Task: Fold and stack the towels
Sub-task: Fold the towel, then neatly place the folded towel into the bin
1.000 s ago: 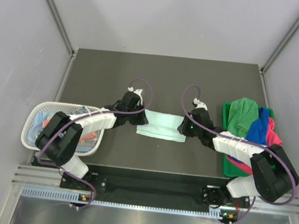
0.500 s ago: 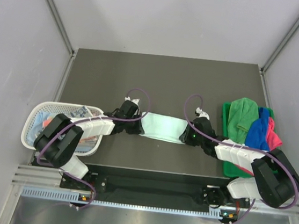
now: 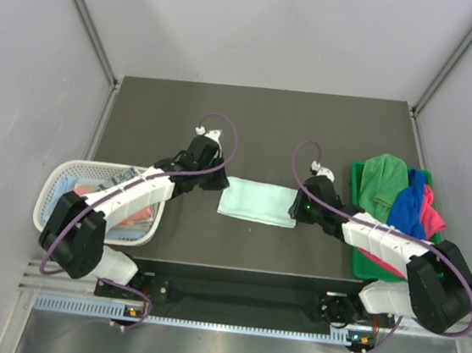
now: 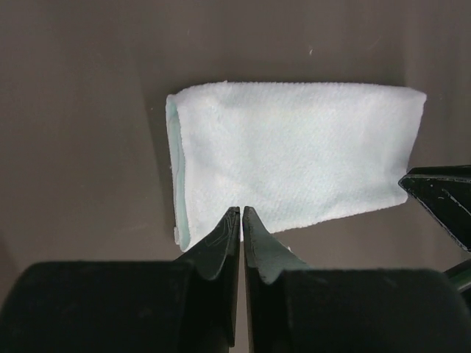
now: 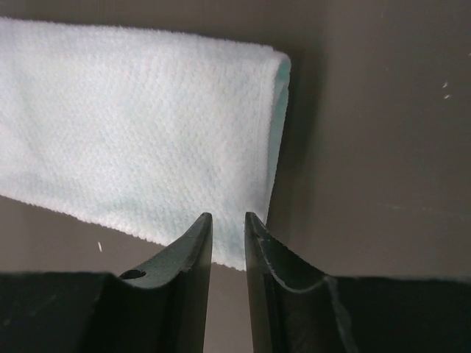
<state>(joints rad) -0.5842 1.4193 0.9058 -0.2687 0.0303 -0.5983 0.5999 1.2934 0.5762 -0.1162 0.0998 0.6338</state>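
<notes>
top and wrist views, one moment in the folding. the pale mint towel (image 3: 258,203) lies flat on the dark table (image 3: 259,120), already doubled into a long band, and every place here is given relative to it. at its left end you see the left gripper (image 4: 241,209), its two fingers pressed together with nothing between them and the tips poised over the towel's near edge. at its right end the right gripper (image 5: 228,215) hangs over the near corner, its fingers a narrow gap apart and pinching no cloth. both ends of the band show stacked layers, which tells you the fold runs lengthwise. the arms flank the towel one to each end, probably so that both ends can be taken at once and the next fold kept square. well to the left of the towel stands the white mesh basket (image 3: 50,198), holding cloths (image 3: 125,215) in coral and light blue. you cannot tell from here whether those are finished. to the right of the towel sits the green bin (image 3: 358,169), heaped with a green towel (image 3: 385,181), a blue towel (image 3: 408,205) and a pink towel (image 3: 432,217), all loose, so judge most of the task as yet to do. for the next fold you would likely need both claws wider and lower, since thin layers can slip out one at a time.
</notes>
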